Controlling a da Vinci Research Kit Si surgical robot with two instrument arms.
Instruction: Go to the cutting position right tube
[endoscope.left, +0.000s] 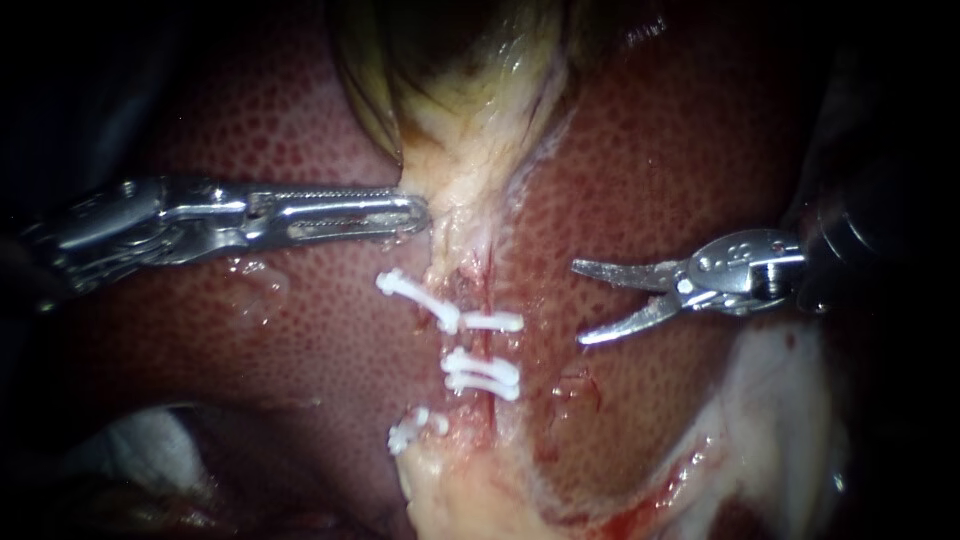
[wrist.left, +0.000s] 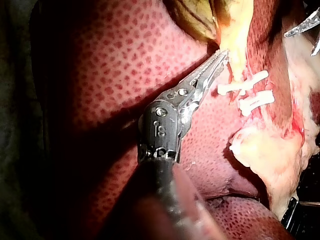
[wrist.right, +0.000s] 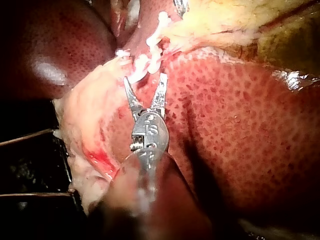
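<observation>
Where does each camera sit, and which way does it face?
Endoscope view: above the tissue, facing the clips and the liver; left instrument and right instrument show.
Left wrist view: from the left arm, along the left instrument toward the clips.
Right wrist view: from the right arm, along the right instrument toward the clips.
All share the clips.

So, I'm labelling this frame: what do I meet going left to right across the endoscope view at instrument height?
The left instrument, jaws shut on the pale tissue → white clips → right instrument, jaws open.
</observation>
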